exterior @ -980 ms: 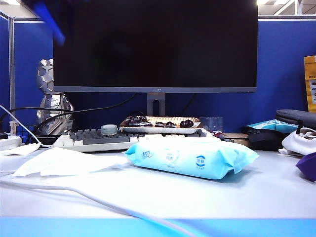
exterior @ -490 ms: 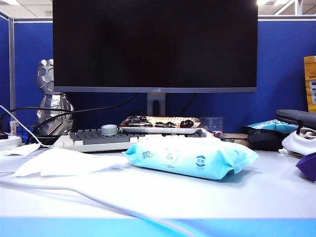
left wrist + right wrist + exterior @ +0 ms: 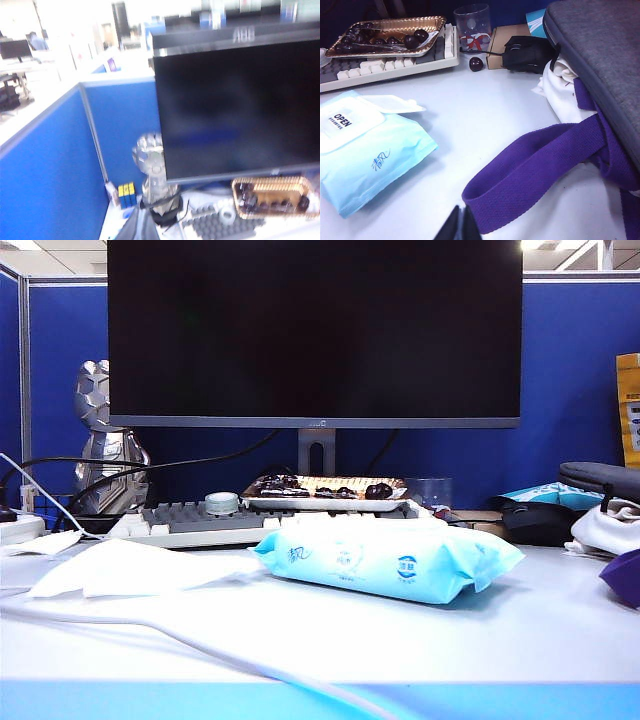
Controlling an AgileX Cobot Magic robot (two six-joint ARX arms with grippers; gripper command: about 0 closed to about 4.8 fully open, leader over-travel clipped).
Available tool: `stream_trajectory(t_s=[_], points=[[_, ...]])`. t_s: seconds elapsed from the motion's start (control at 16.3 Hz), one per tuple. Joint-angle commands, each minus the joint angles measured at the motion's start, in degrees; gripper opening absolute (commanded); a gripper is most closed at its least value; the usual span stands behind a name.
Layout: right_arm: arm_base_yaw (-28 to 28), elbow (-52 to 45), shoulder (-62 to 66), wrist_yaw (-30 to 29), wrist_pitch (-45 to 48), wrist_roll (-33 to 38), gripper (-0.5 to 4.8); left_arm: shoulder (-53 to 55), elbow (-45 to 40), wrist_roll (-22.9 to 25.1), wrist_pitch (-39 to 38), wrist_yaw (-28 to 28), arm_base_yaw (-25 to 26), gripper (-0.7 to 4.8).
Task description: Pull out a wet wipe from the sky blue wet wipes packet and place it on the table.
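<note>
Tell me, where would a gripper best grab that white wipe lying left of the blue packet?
Probably from above, at the raised fold near the middle of the wet wipe. It lies flat and limp on the table, so its edges give little to pinch. Both grippers, left and right, are shut and away from it.

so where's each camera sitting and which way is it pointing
Exterior view: low at the table's front edge, facing the monitor; the packet lies mid-table with the wipe to its left; no arm shows.
Left wrist view: held high, facing the monitor and partition; only the shut left gripper's tip shows.
Right wrist view: low over the table, facing the packet, keyboard and a purple strap; the shut right gripper's tip shows.
Shared: the exterior and right wrist views both show the packet and the snack tray.
</note>
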Motion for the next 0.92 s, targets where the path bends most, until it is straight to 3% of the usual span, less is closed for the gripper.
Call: stream_trajectory(t_s=[0.06, 0.55, 0.67, 0.92], points=[[0.00, 0.15, -0.02, 0.02, 0.11, 0.04, -0.04, -0.11, -1.55, -0.55, 0.35, -0.02, 0.04, -0.05], [0.00, 0.15, -0.02, 0.02, 0.11, 0.04, -0.04, 0.46, -38.64, -1.99, 18.69, 5.44, 0.02, -0.05], [0.00, 0.15, -0.02, 0.02, 0.11, 0.04, -0.04, 0.50, -44.24, -3.61, 22.73, 8.02, 0.02, -0.05], [0.00, 0.15, -0.02, 0.02, 0.11, 0.04, -0.04, -2.21, -52.92, -7.41, 30.64, 7.91, 0.20, -0.05]])
